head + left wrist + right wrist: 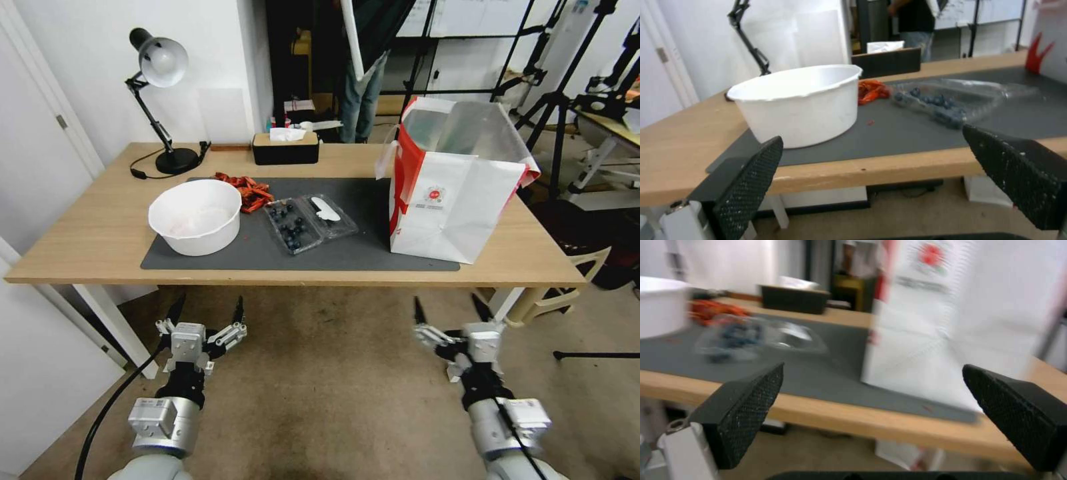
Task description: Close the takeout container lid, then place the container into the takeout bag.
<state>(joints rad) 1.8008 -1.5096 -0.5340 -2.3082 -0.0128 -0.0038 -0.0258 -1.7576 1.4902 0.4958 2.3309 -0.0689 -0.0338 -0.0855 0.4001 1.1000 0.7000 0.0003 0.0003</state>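
The takeout container [289,225] lies opened flat on the grey mat, dark blueberries in its left half. Its lid [329,215], clear with a white label, lies flat to the right of the berries. The container also shows in the left wrist view [937,105] and the right wrist view [733,338]. The takeout bag [460,200] stands upright and open at the mat's right end, white with red sides and a red logo [931,255]. My left gripper [207,313] and right gripper [448,308] are both held open in front of the table's front edge, holding nothing.
A round white bowl [195,215] sits left of the container, with a red crumpled wrapper [248,189] behind it. A black tissue box [285,148] and a desk lamp [160,100] stand at the back of the wooden table [87,227]. Tripods stand at the back right.
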